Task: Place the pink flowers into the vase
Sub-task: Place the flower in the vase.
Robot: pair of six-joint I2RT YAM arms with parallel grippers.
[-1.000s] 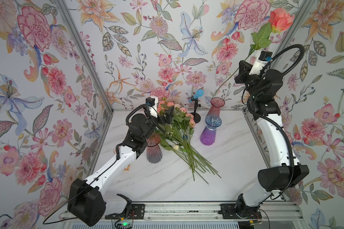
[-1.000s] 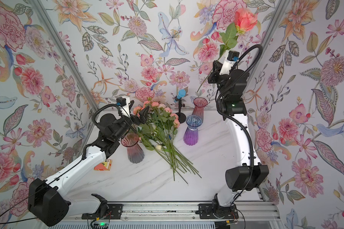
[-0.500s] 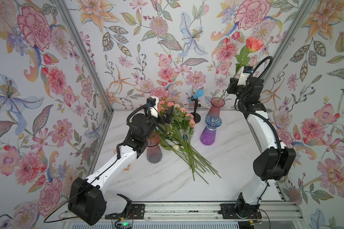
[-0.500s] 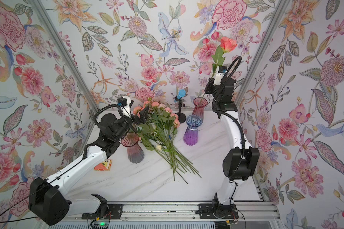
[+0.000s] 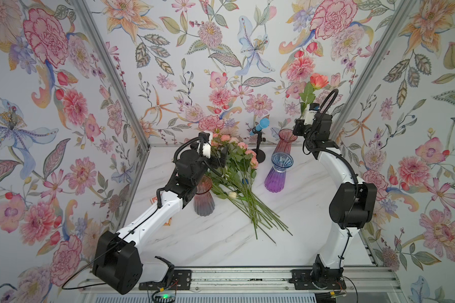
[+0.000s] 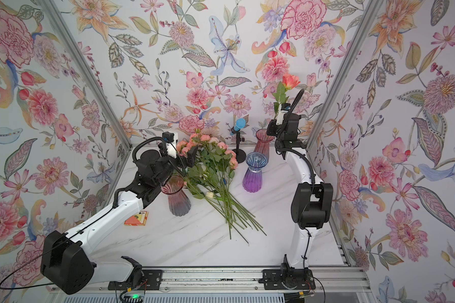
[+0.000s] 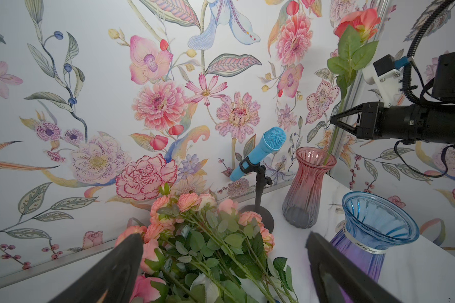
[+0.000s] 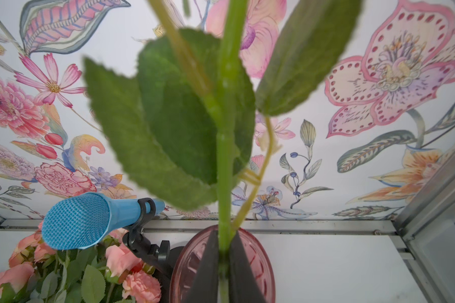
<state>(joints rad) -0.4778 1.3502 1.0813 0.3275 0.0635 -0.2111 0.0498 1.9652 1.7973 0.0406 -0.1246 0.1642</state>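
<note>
As its stem dips into the pink vase near the far right corner of the table, a coral rose stands clamped in the right gripper; other pink flowers lie mid-table under the left gripper, jaws wide apart.

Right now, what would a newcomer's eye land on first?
A coral rose stands tall at the back right, its stem pinched in the right gripper above the pink vase. Mid-table, a heap of pink flowers lies on the table under the open left gripper.
</note>
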